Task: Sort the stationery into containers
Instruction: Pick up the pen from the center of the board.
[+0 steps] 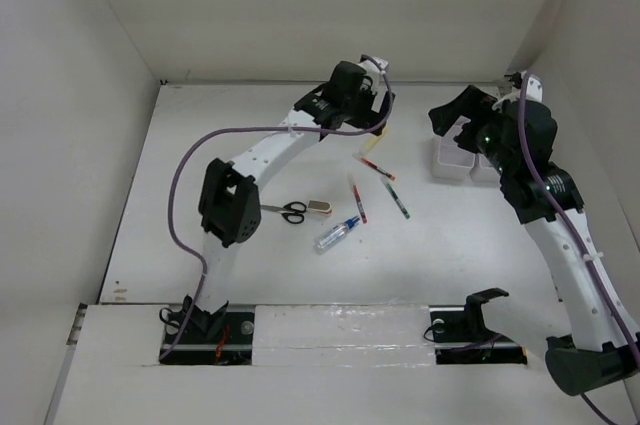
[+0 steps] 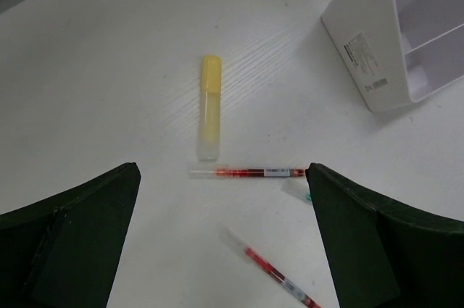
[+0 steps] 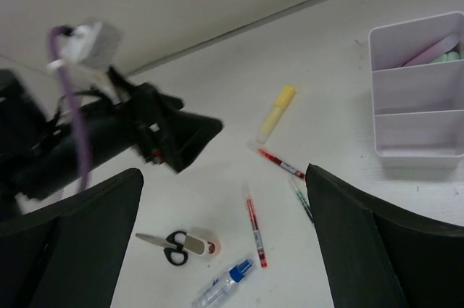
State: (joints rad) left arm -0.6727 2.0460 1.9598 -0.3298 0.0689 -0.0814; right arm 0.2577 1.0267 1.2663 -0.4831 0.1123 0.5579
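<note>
Left wrist view: left claw spread wide and empty above the tabletop, highlighter lying just ahead with a red pen just beside its near end, so closing low could snag the pen too.

Top external: high behind arm bases, looking down over whole table. Left wrist: low, close, facing down on yellow highlighter, red pen, bin corner. Right wrist: higher, farther back, facing left arm; shares same highlighter, pen, bin.
</note>
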